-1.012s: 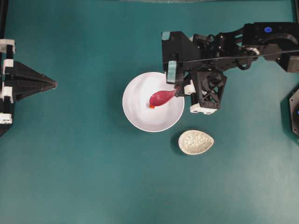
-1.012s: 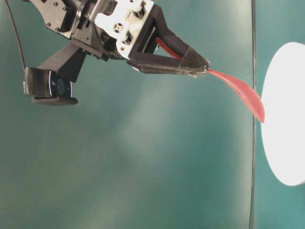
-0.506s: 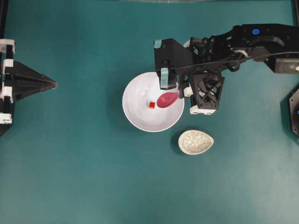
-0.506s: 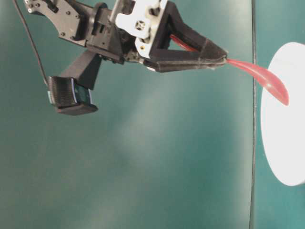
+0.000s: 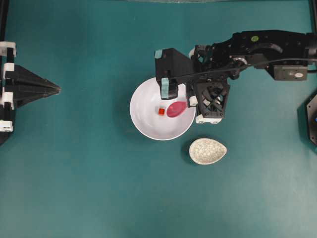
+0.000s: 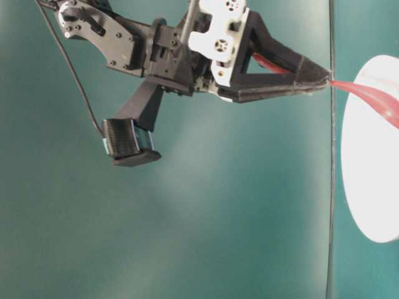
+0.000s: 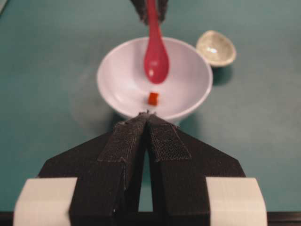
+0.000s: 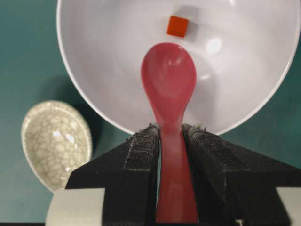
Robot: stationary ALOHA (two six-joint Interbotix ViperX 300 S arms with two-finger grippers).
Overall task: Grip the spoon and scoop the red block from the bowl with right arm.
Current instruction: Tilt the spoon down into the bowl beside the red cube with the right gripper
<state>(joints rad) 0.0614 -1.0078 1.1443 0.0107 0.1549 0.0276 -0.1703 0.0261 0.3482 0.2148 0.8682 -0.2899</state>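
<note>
The white bowl sits mid-table with the red block on its floor. My right gripper is shut on the handle of the pink spoon, whose scoop hangs inside the bowl just right of the block. In the right wrist view the spoon runs out between the fingertips, its tip a small gap short of the block. The left wrist view shows the spoon above the block. My left gripper is shut and empty at the far left.
A speckled grey-white oval dish lies on the teal table just below and right of the bowl. The right arm's body stretches in from the upper right. A black mount sits at the right edge.
The right arm has come down a little. The scoop, overlapping the block from above a second ago, now shows to its right, leaving the block uncovered. The left arm is still.
</note>
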